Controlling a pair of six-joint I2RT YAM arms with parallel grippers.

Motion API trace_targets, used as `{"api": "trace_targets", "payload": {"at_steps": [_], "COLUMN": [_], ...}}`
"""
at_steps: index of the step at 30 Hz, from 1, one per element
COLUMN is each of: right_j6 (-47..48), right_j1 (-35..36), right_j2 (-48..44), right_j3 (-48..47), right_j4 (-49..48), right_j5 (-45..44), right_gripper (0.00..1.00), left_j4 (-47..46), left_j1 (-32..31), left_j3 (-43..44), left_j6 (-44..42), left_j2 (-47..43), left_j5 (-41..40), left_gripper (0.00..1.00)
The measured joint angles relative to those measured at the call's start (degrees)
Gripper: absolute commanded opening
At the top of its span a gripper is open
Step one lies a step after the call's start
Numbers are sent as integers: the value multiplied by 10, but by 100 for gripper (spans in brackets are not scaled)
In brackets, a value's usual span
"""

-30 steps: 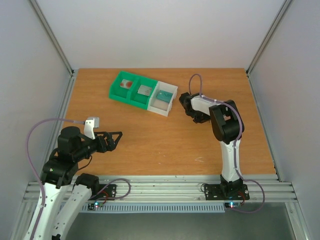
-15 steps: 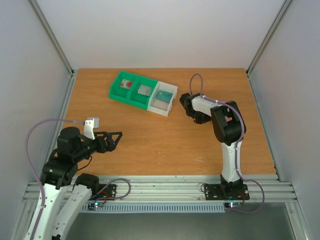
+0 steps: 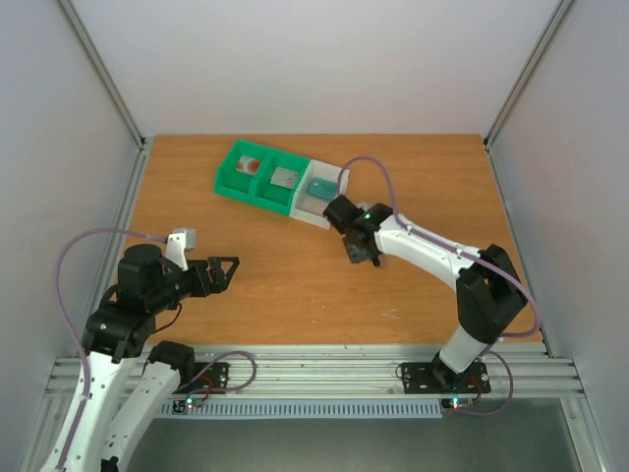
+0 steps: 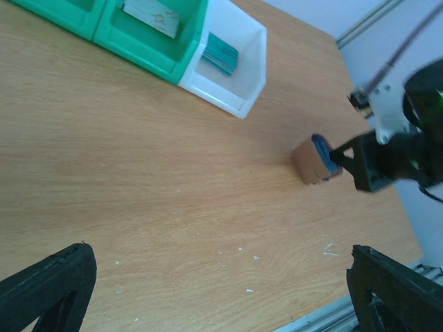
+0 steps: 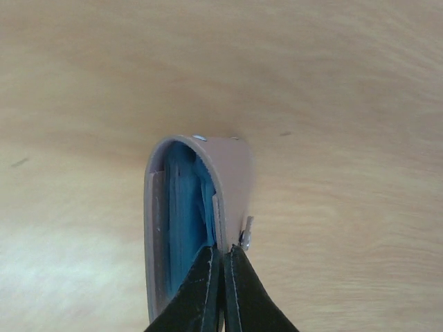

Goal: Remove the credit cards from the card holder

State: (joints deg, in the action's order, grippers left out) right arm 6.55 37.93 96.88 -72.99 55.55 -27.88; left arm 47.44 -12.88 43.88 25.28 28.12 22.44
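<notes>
your right gripper [image 5: 221, 259] is clamped tight on one tan wall of the card holder [image 5: 197, 200], one finger inside against the blue lining and one outside by the metal snap. the holder's lower part is cut off behind the fingers in the wrist view, and you can't tell whether any card sits in those blue folds. from above the holder is only a dark smudge under the wrist. in the left wrist view it's blurred and low over the table [image 4: 138, 180]; whether it touches is unclear. it sits near the white end of the green-and-white tray [image 4: 220, 95], apart from it.

in the tray, a grey card [image 4: 151, 14] lies in the middle green compartment, clipped by the frame edge. a white card with a red patch [image 3: 251, 165] lies in the far-left one. a flat teal item [image 4: 221, 52] in the white one is too small to name. your left gripper [image 3: 226, 274] hangs with its fingers spread wide, well apart on the left.

a second ago the right arm was folded up beside the tray's right end. now it's stretched out leftward, with the wrist nearer the bases and in front of the white compartment. the left arm and the tray haven't budged.
</notes>
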Motion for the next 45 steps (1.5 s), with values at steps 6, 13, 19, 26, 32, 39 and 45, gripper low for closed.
{"api": "trace_targets", "payload": {"at_steps": [6,13,19,26,32,39,45], "right_j6": [51,162,204,155,-49,-231,-315], "right_j1": [128,266,268,267,257,238,193], "right_j2": [-52,-29,-19,-51,-37,-17,-27], "right_j3": [59,92,121,135,79,68,108], "right_j4": [-65,-170,-208,-194,-112,-75,-111], "right_j5": [78,124,153,146,108,101,119], "right_gripper": [1,8,22,26,31,39,40], "left_j4": [20,30,27,24,19,10,2], "left_j1": [0,0,0,0,0,0,0], "left_j3": [12,14,5,-20,-20,-21,-28], "left_j6": [20,49,66,78,78,83,89], "left_j2": [30,65,68,69,72,75,80], "left_j5": [-31,-25,-7,18,25,35,45], "left_gripper": [99,98,94,93,93,91,90]}}
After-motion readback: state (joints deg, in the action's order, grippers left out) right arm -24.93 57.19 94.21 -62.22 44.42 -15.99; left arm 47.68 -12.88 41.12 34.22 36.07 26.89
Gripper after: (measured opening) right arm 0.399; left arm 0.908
